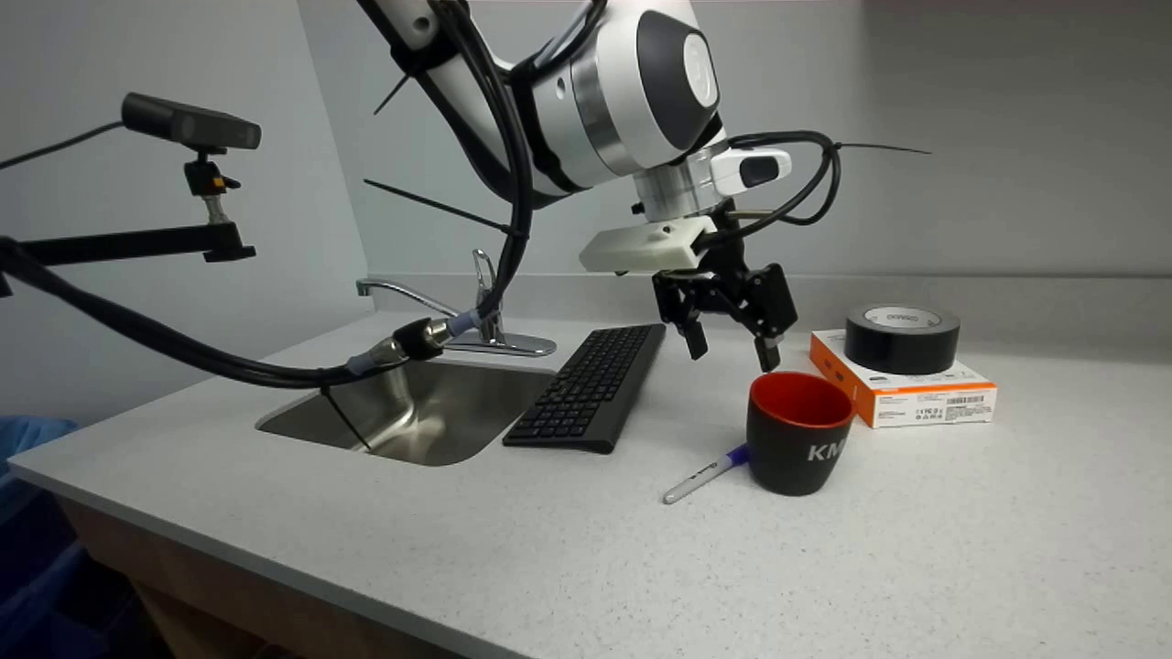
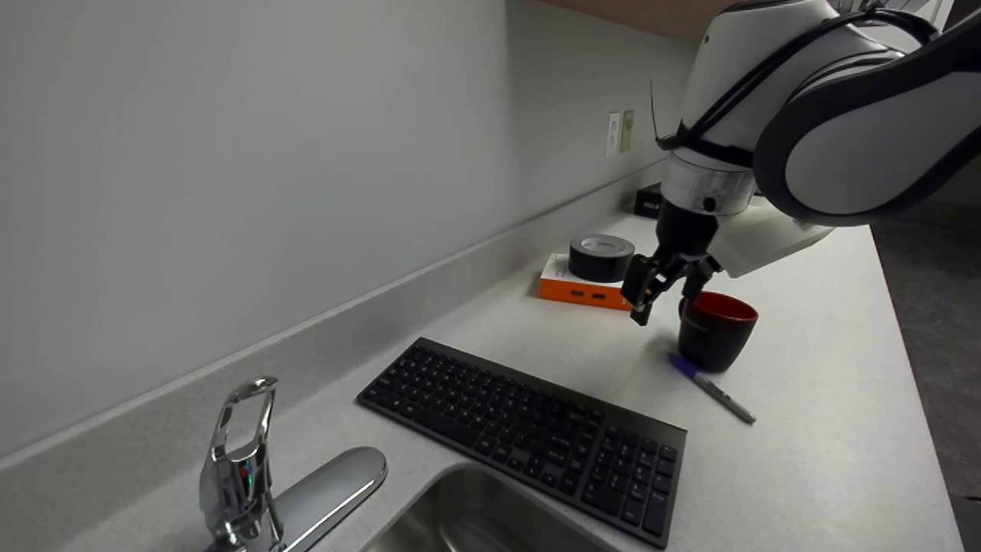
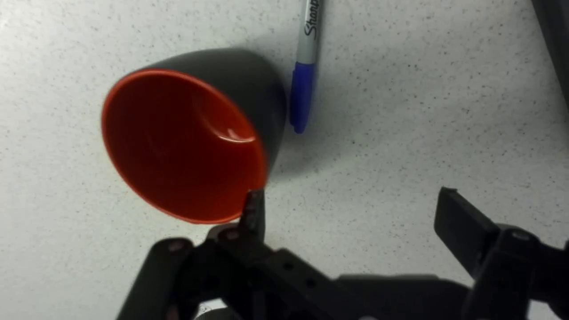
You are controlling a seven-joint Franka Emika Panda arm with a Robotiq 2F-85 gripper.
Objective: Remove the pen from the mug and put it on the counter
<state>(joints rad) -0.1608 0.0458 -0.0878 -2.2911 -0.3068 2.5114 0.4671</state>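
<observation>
The pen, a grey marker with a blue-purple cap, lies flat on the light grey counter, its cap end close beside the mug. The mug stands upright, black outside and red inside, and no pen shows in it. In an exterior view the pen and mug also show. In the wrist view the pen is right of the mug, its far end cut off. My gripper is open and empty above the counter; one finger overlaps the mug's rim in view, contact unclear.
A black keyboard lies between the mug and the steel sink with its faucet. A black tape roll sits on an orange-white box behind the mug, near the wall. A camera stands on a side arm.
</observation>
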